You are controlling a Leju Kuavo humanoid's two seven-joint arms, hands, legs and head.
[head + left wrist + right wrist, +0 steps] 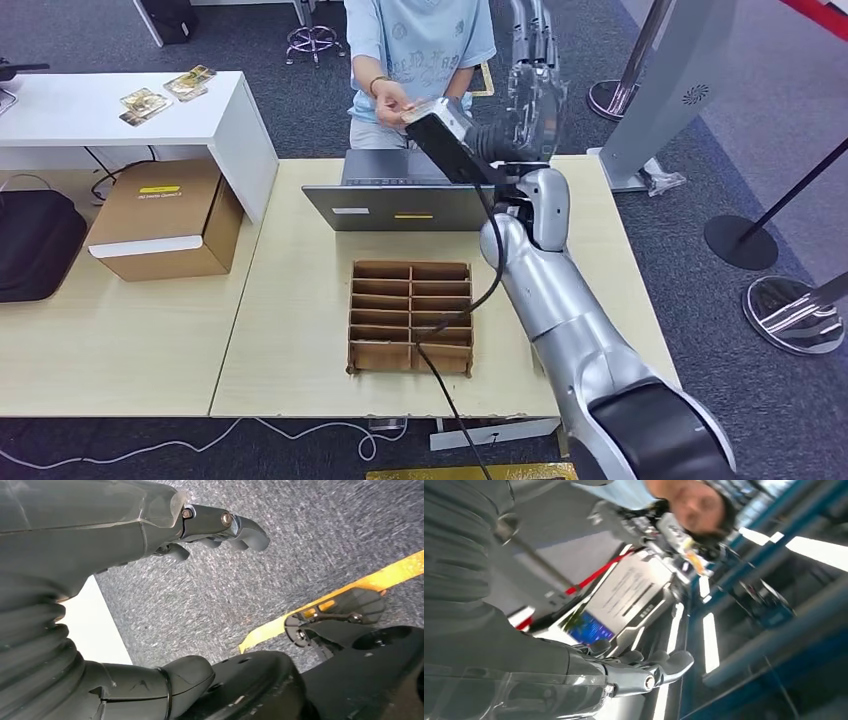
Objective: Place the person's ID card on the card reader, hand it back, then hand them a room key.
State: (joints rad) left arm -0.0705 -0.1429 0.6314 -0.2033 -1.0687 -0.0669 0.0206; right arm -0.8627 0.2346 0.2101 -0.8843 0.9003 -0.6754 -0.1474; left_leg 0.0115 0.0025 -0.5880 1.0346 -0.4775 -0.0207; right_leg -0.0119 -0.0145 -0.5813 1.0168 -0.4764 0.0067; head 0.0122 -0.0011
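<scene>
**Card sits left of my raised right robot hand, in the person's grip**

My right robot hand (532,75) is raised high past the far edge of the bench (300,330), fingers up and spread, with nothing in it that I can make out; the right wrist view shows its fingers (664,662) apart and bare. The person (420,45) sits just behind the bench and holds a card (420,108) in both hands at chest height. I take it for the ID card, though it is too small to read. It lies to the left of my right robot hand and a little lower, near but apart, its long axis roughly level and running across my view.

The right arm is plainly the nearer one. My left robot hand (220,527) hangs by the floor, fingers loosely curled on nothing.

Between me and the person stands an open laptop (400,205), and nearer me a wooden divided tray (410,315) with a black cable across it. My own black wrist camera (445,145) sits close below the card, so I judge the approach should come sideways, above the laptop lid.
</scene>
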